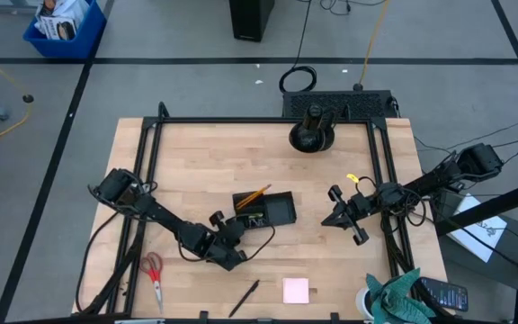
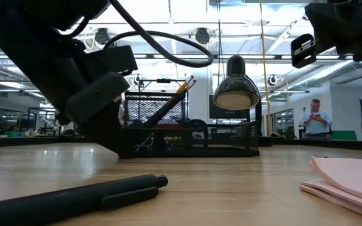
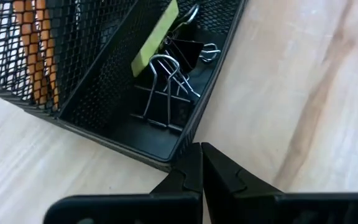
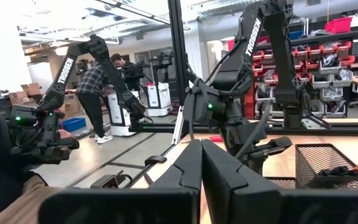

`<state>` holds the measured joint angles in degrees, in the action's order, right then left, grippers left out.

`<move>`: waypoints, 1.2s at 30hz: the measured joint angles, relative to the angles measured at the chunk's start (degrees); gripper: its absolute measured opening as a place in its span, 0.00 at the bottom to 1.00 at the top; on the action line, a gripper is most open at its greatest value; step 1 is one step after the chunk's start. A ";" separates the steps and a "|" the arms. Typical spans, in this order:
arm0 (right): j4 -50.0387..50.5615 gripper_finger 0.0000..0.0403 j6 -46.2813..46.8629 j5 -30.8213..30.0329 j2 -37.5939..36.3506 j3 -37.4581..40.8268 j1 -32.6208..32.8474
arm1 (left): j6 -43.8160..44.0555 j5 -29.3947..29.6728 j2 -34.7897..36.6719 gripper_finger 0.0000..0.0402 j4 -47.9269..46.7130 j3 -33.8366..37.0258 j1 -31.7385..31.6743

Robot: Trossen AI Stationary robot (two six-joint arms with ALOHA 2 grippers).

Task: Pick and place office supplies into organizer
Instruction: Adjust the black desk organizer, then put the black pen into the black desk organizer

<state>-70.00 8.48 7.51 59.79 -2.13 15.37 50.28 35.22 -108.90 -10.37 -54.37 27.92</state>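
At organizer (image 3: pixel 104 118) corner edge: left gripper (image 3: pixel 201 163) pressed together, empty; right gripper (image 1: pixel 347 219) well apart, closed.

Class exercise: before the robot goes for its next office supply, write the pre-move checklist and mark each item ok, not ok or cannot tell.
1. Left gripper empty, fingers shut beside the black mesh organizer: ok.
2. Right gripper parked clear of the organizer: ok.
3. Black binder clips and yellow-green piece lie inside a compartment: ok.
4. Orange pencils stand in the organizer: ok.
5. All supplies stowed: not ok; red-handled scissors, black pen and pink sticky-note pad lie on the wooden table.
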 joint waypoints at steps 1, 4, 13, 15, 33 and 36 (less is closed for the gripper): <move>0.00 0.00 0.08 0.02 -0.02 0.00 0.01 | 0.01 0.02 0.00 0.00 0.00 0.00 -0.14; -0.01 0.00 0.26 0.01 -0.01 0.00 0.00 | -0.20 0.02 0.00 0.00 0.15 0.00 -0.46; 0.00 0.00 0.26 0.02 0.00 0.00 0.00 | -0.02 1.05 -0.04 0.00 0.02 0.07 -1.08; -0.02 0.00 0.28 0.02 0.00 0.00 0.01 | 0.00 1.05 -0.04 0.00 0.04 0.05 -1.26; -0.02 0.00 0.28 0.02 0.00 0.00 -0.01 | -5.42 -0.01 -0.11 0.00 1.28 -2.05 0.83; -0.04 0.00 0.28 0.02 0.00 0.00 -0.01 | -5.64 0.70 -0.11 0.00 -1.39 -3.93 0.95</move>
<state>-70.04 8.75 7.53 59.79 -2.13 15.36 44.64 35.92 -109.01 -11.76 -58.30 28.87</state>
